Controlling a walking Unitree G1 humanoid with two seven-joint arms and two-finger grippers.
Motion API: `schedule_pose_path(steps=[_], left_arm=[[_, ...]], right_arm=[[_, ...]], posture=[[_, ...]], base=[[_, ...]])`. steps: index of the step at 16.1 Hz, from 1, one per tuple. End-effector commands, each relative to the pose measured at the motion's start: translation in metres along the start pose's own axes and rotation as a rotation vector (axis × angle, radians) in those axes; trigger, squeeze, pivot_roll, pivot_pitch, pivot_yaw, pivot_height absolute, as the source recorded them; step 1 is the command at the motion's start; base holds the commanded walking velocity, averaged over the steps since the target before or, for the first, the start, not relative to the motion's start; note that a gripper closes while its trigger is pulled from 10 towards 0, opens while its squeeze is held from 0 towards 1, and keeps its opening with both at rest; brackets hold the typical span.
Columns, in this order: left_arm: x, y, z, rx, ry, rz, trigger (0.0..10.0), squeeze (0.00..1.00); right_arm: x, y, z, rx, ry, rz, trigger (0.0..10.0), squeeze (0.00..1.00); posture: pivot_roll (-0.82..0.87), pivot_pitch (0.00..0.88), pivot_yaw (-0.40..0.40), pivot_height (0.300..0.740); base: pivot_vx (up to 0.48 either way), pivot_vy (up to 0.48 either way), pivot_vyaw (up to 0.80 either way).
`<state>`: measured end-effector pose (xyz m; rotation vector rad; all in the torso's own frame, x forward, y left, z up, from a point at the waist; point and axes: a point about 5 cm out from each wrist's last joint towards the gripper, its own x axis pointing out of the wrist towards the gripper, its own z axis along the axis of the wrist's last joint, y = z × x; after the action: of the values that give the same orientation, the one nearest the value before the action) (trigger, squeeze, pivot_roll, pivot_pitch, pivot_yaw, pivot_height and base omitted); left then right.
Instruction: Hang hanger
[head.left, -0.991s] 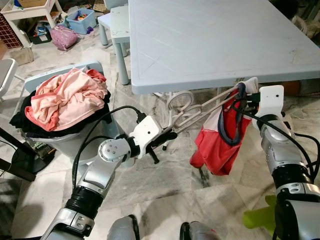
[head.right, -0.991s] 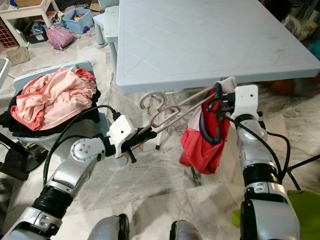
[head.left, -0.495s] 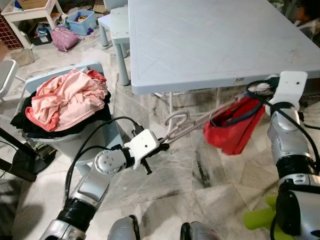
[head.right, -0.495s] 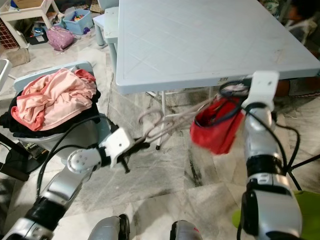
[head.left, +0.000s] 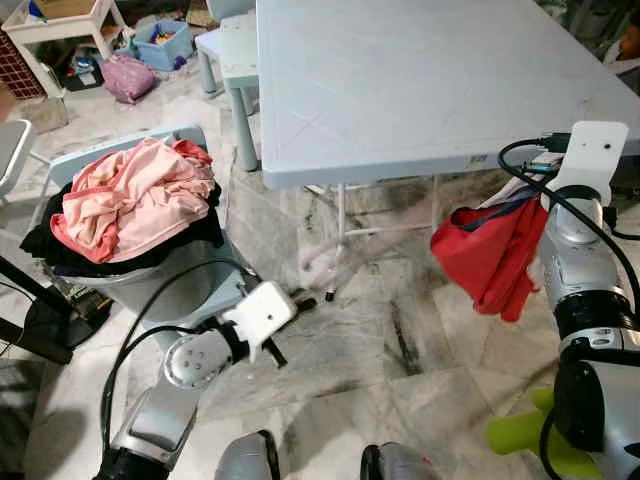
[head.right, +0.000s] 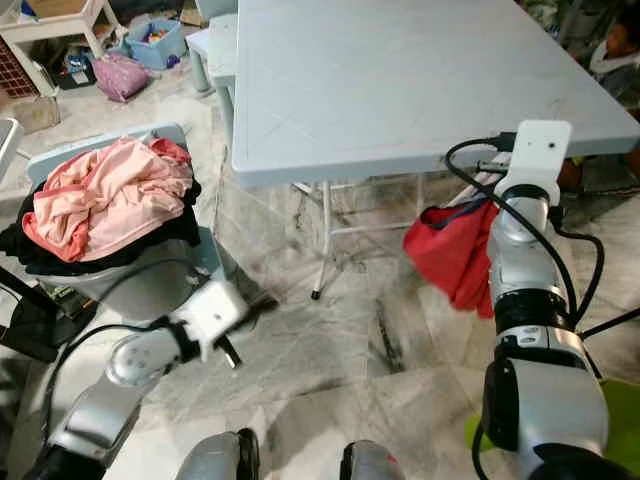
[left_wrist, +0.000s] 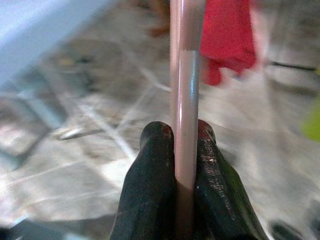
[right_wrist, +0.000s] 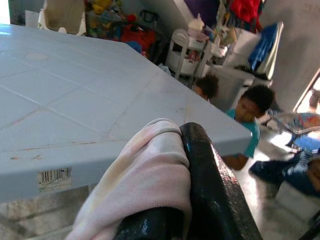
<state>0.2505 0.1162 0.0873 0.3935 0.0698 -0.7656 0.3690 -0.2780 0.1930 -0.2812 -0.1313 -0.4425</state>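
Here the left gripper (left_wrist: 180, 137) clamps tight on the pink hanger (left_wrist: 186, 90) (blurred) at seven o'clock of the table (head.left: 420, 80); right gripper (right_wrist: 172, 165) pinches pinkish cloth, red garment (head.left: 492, 250) hanging at four o'clock.

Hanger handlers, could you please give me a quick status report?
Left gripper shut on pink hanger, low beside laundry basket. Right gripper shut on pale cloth, red garment hanging below. Table edge close in front of right gripper.
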Motion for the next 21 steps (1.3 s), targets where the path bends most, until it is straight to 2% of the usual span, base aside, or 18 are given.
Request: schedule_pose_path(steps=[1,2,3,4,6,8,12,14,16,17,18,19,20,21], left_arm=[[-0.010,0.017,0.008,-0.016,-0.038,0.208,0.0,0.00],[-0.014,0.018,0.008,-0.030,-0.034,0.283,4.6,0.00],[-0.016,0.019,0.008,-0.036,-0.031,0.318,7.2,0.00],[-0.023,0.022,0.006,-0.059,-0.013,0.432,10.0,0.00],[-0.025,0.027,0.005,-0.113,-0.014,0.533,10.0,0.00],[-0.026,0.032,0.008,-0.223,-0.039,0.607,10.0,0.00],[-0.026,0.039,0.013,-0.320,-0.096,0.628,10.0,0.00],[-0.024,0.040,0.015,-0.351,-0.107,0.619,10.0,0.00],[-0.023,0.043,0.020,-0.354,-0.129,0.624,10.0,0.00],[-0.022,0.045,0.022,-0.354,-0.135,0.626,10.0,0.00],[-0.022,0.047,0.022,-0.355,-0.138,0.627,10.0,0.00],[-0.022,0.049,0.022,-0.356,-0.142,0.629,10.0,0.00],[-0.021,0.050,0.023,-0.354,-0.144,0.628,10.0,0.00],[-0.020,0.053,0.025,-0.354,-0.152,0.634,10.0,0.00]], right_arm=[[-0.002,-0.005,-0.003,-0.048,-0.023,0.027,0.0,0.00],[-0.006,-0.008,-0.009,-0.086,-0.017,0.036,0.0,0.00],[-0.007,-0.009,-0.012,-0.102,-0.015,0.042,0.0,0.00],[-0.015,-0.012,-0.025,-0.128,0.012,0.080,0.0,0.00],[-0.027,-0.004,-0.035,-0.091,0.021,0.192,0.0,0.00],[-0.045,0.007,-0.040,-0.052,-0.010,0.358,0.0,0.00],[-0.067,0.018,-0.039,0.014,-0.020,0.498,0.0,0.00],[-0.073,0.025,-0.031,0.063,-0.037,0.515,0.0,0.00],[-0.071,0.024,-0.030,0.120,-0.029,0.429,0.0,0.00],[-0.072,0.024,-0.030,0.110,-0.032,0.412,0.0,0.00],[-0.073,0.024,-0.030,0.117,-0.028,0.395,0.6,0.00],[-0.074,0.023,-0.031,0.130,-0.021,0.374,2.0,0.00],[-0.074,0.023,-0.030,0.123,-0.027,0.367,2.2,0.00],[-0.074,0.022,-0.030,0.118,-0.022,0.353,4.5,0.00]], posture=[[-0.01,0.101,0.023,0.740],[0.00,0.104,0.015,0.740],[0.00,0.104,0.015,0.740],[0.00,0.105,0.013,0.740],[0.00,0.107,0.008,0.740],[-0.01,0.104,0.013,0.740],[-0.03,0.090,0.039,0.740],[-0.03,0.075,0.040,0.740],[-0.02,0.070,0.037,0.740],[-0.02,0.068,0.035,0.740],[-0.02,0.066,0.036,0.740],[-0.02,0.066,0.036,0.740],[-0.02,0.063,0.034,0.740],[-0.02,0.060,0.032,0.740]], base=[[0.000,0.000,0.00],[0.000,0.000,0.00],[0.000,0.000,0.00],[0.000,0.000,0.00],[0.000,0.000,0.00],[0.000,0.000,0.00],[0.000,0.000,0.00],[0.293,0.000,0.00],[0.373,0.000,0.00],[0.416,0.000,0.00],[0.442,0.000,0.00],[0.465,0.000,0.00],[0.469,0.000,0.00],[0.465,0.000,0.00]])
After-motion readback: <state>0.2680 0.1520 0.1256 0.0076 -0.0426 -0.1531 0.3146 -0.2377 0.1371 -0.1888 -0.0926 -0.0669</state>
